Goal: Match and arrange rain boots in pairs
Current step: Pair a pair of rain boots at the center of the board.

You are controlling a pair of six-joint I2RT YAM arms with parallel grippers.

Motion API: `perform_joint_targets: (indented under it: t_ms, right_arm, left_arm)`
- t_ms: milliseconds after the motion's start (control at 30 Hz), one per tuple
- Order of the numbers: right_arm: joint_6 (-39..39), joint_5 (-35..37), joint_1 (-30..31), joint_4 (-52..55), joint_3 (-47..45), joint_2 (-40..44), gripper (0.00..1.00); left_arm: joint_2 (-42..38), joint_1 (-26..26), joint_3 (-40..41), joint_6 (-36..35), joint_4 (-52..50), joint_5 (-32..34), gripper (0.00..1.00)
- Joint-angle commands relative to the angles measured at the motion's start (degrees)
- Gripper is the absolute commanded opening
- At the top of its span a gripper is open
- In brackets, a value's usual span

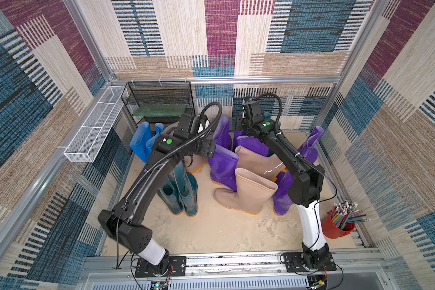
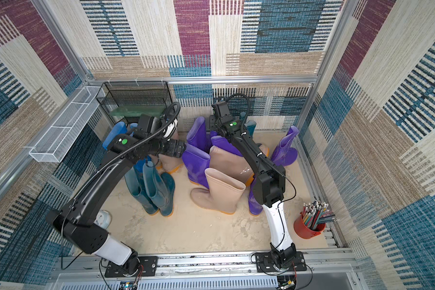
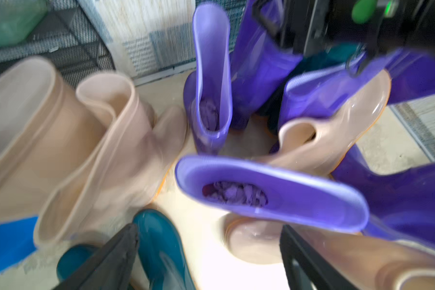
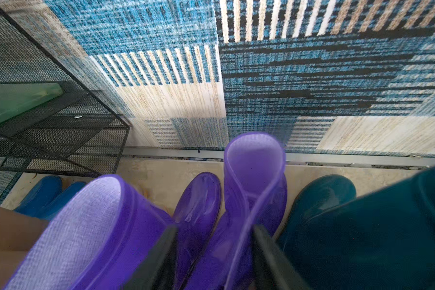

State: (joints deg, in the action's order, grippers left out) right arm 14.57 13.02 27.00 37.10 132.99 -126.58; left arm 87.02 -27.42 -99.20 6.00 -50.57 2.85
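In both top views the rain boots (image 1: 222,170) stand crowded on the far half of the floor (image 1: 211,231). A teal pair (image 1: 189,195) and a blue pair (image 1: 140,143) are already side by side on the left arm's side, while purple and beige ones are mixed in the middle and on the right. The right arm (image 1: 281,148) reaches over this mix toward the back wall (image 1: 211,95), and its wrist covers the gripper, so from here we cannot tell its state. The left arm (image 1: 146,180) bends over the middle of the group. In the left wrist view, which is blurred, the left gripper (image 3: 209,233) hangs with its fingers wide apart and nothing between them. Farther back in this view we see the held boot (image 3: 256,75), a purple one, with the right arm's tool on its top. A free tall boot (image 3: 211,75) of the same colour stands just beside it, on the side toward the left arm. In the right wrist view the right gripper (image 4: 214,231) has one finger on each side of the held boot's (image 4: 254,175) shaft near the rim. The rim is pressed into a narrow fold, so we judge that the gripper is clamped on this boot. The shaft stands upright, with its long axis pointing up to the tool, and a teal boot (image 4: 324,200) is close on one side. We think the right arm is the nearer one, and that the boot must rise along its shaft before it goes sideways to its match.
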Motion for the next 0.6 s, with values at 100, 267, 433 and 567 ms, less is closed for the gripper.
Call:
perform_joint_targets:
  t_ms: [100, 267, 433, 567]
  right_arm:
    - [-4.8, -9.4, 0.1, -0.7, 0.8, 0.2, 0.00]
    - [-4.6, -14.2, 0.1, -1.7, 0.0, 2.3, 0.00]
    - [-5.1, -17.2, -0.3, -2.6, 0.3, 2.1, 0.00]
    - [-2.9, -21.4, -1.1, -4.4, 0.3, 0.2, 0.03]
  left_arm:
    - [-4.4, 1.0, 8.1, -0.2, 10.3, 2.5, 0.92]
    - [-4.4, 1.7, 8.7, 0.3, 9.6, 0.8, 0.92]
    - [-5.1, 2.0, 10.3, 0.2, 9.9, 0.8, 0.92]
    - [-5.2, 2.1, 10.5, 0.4, 10.2, 0.3, 0.92]
